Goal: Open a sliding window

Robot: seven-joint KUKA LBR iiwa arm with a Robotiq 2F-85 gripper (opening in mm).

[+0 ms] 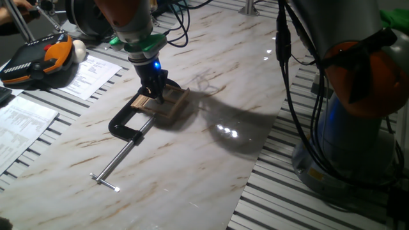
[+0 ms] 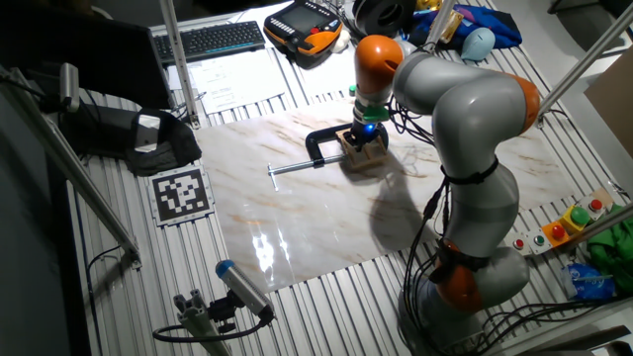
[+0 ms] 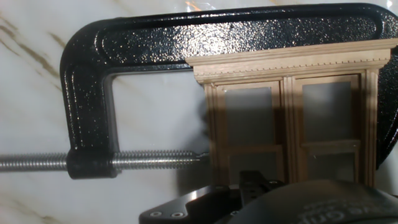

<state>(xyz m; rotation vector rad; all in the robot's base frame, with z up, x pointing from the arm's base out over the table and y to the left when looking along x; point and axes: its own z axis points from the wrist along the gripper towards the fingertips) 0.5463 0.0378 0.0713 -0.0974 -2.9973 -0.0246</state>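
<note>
So the gripper point(image 1: 155, 96) is parked right on top of the sliding window point(image 1: 167, 105), a little light-tan wooden frame lying flat on the marble-look table top point(image 1: 192, 160), and honestly there's no telling if the fingers are spread or pinched since the hand body hides them in every view. In the hand view the window point(image 3: 292, 118) shows two columns of panes split by thin bars with a decorative cornice along the top, and the bottom edge of the frame is blocked by the black hand housing. The big thing in the way is the black C-clamp point(image 1: 128, 124), which wraps around the window: its arm runs along the cornice side and its steel screw rod point(image 3: 124, 162) comes in from the left with its tip against the frame's side. In one fixed view the rod sticks out toward the near edge of the table and ends in a small crossbar handle point(image 1: 104, 181). Farther back there are printed papers point(image 1: 89, 73) and an orange-and-black teach pendant point(image 1: 38, 57). The other fixed view also shows a keyboard point(image 2: 213, 40) at the far side and a square marker tag point(image 2: 181, 193) off the marble slab.
</note>
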